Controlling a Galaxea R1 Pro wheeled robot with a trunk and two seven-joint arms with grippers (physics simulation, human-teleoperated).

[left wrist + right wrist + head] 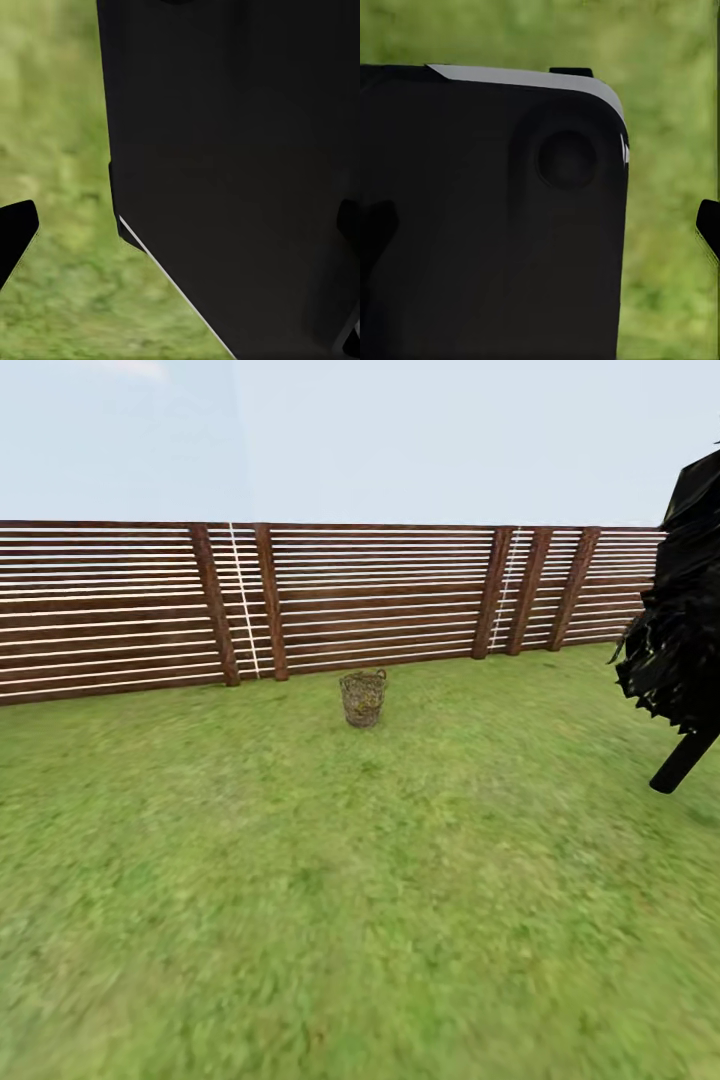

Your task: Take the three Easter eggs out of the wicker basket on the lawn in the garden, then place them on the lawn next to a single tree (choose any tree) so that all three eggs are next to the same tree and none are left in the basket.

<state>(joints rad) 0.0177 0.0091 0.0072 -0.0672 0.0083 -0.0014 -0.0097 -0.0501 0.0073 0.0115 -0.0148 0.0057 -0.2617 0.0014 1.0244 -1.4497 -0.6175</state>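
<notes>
Nearest: both wrist views show blurred mottled green grass lawn [60,150] behind a big black robot body panel [240,172]. Left hand [180,232]: one dark fingertip [15,232] at frame edge, other barely visible, can't tell if spread or pressed together. Right hand [540,225]: same, one fingertip [709,225] at edge, state can't tell. Head view: open lawn ahead, small round grey-brown wicker basket [363,698] upright on the grass, mid-distance, near the brown slatted wooden fence [380,595]. Basket contents too small to make out. Dark angular leafy tree [680,630] at right edge, well apart from basket
</notes>
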